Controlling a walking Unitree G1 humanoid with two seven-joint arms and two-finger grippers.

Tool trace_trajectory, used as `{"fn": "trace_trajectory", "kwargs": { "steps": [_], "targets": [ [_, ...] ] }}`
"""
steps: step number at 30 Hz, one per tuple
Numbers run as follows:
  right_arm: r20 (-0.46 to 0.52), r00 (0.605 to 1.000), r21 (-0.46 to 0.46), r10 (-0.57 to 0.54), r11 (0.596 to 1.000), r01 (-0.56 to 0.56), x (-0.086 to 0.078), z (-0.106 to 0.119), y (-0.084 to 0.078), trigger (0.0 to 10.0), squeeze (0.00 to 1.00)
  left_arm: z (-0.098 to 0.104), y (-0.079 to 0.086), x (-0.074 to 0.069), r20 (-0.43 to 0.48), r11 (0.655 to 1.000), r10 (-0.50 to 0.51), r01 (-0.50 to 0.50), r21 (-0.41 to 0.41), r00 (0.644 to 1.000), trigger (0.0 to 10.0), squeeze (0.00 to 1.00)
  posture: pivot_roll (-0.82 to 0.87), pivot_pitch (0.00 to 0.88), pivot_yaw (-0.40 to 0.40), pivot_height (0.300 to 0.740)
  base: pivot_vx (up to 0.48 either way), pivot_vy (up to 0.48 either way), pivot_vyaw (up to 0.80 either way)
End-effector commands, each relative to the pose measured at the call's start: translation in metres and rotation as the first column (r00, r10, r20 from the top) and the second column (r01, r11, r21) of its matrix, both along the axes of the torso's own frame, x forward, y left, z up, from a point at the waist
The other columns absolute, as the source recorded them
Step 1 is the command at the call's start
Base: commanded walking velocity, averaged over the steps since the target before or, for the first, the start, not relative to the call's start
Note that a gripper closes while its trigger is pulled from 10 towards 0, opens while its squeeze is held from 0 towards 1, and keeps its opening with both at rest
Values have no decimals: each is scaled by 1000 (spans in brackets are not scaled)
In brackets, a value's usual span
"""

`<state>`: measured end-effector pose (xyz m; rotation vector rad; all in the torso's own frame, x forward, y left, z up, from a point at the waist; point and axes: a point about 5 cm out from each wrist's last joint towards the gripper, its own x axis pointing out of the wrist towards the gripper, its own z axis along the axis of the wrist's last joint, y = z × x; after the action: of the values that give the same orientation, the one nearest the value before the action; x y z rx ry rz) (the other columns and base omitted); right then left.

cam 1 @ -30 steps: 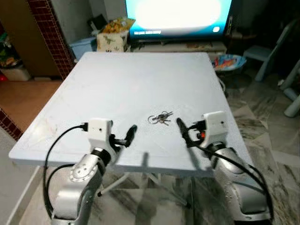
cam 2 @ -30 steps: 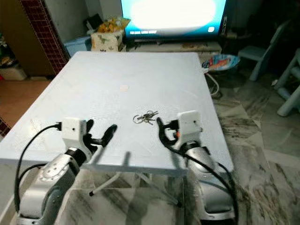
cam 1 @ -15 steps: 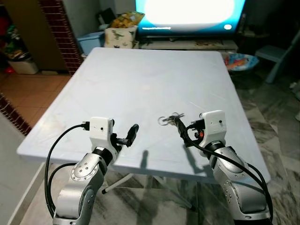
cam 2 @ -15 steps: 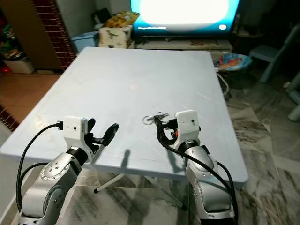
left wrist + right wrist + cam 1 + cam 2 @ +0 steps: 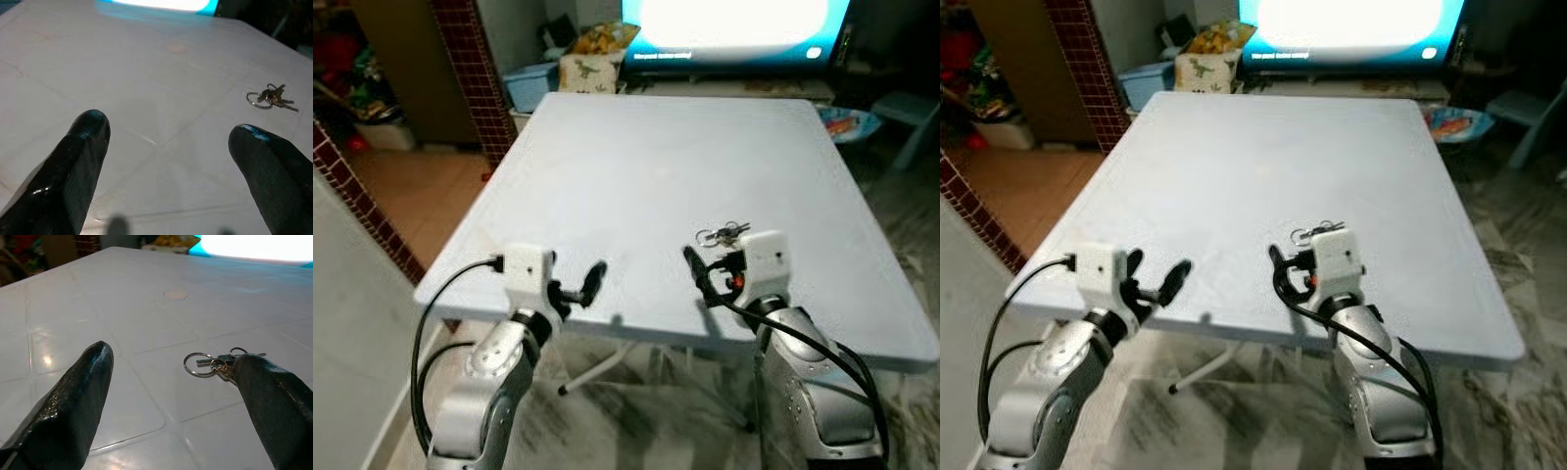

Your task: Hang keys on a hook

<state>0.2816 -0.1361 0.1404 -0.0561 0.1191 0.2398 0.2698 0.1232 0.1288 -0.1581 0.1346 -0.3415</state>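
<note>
While both arms reach over the near edge of the white worktop (image 5: pixel 636 157), the left tool (image 5: pixel 166 161) hangs open, and the right tool (image 5: pixel 171 387) is open too, with the keys (image 5: pixel 215 364) lying flat just beside one finger

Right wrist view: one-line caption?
Open right gripper hovers over the white table, keys lying flat by one fingertip.

The keys (image 5: pixel 722 235) lie on the bench (image 5: pixel 636 166), just beyond the right claw (image 5: pixel 697 274). The left claw (image 5: pixel 590 281) hovers over the bench's near edge, well apart from them.
</note>
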Motion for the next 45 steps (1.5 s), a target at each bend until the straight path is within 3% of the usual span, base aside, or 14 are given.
{"fn": "trace_trajectory", "kwargs": {
  "steps": [1,10,18,32,45],
  "targets": [
    [12,1000,10,20,1000,-21,1,4,7,10000,0,0,7,-1,3,1000,20,-20,22,1000,10000,0,-22,52,57,740,0,0,0],
    [18,1000,1,3,1000,-3,1,4,5,10000,0,1,4,-1,23,999,-3,2,41,1000,10000,0,-22,52,59,740,0,0,0],
    [121,980,-136,-159,975,175,9,14,-20,10000,0,3,2,-2,38,999,-20,18,37,999,10000,0,-26,55,60,740,0,0,0],
    [100,957,-152,-271,947,284,4,6,-38,10000,0,1,0,-3,38,999,-43,42,27,998,10000,0,-30,57,61,740,230,0,0],
    [84,953,-135,-290,944,300,-12,-1,-37,10000,0,1,0,-2,36,998,-56,56,22,998,10000,0,-35,52,67,740,389,0,0]
  ]
}}
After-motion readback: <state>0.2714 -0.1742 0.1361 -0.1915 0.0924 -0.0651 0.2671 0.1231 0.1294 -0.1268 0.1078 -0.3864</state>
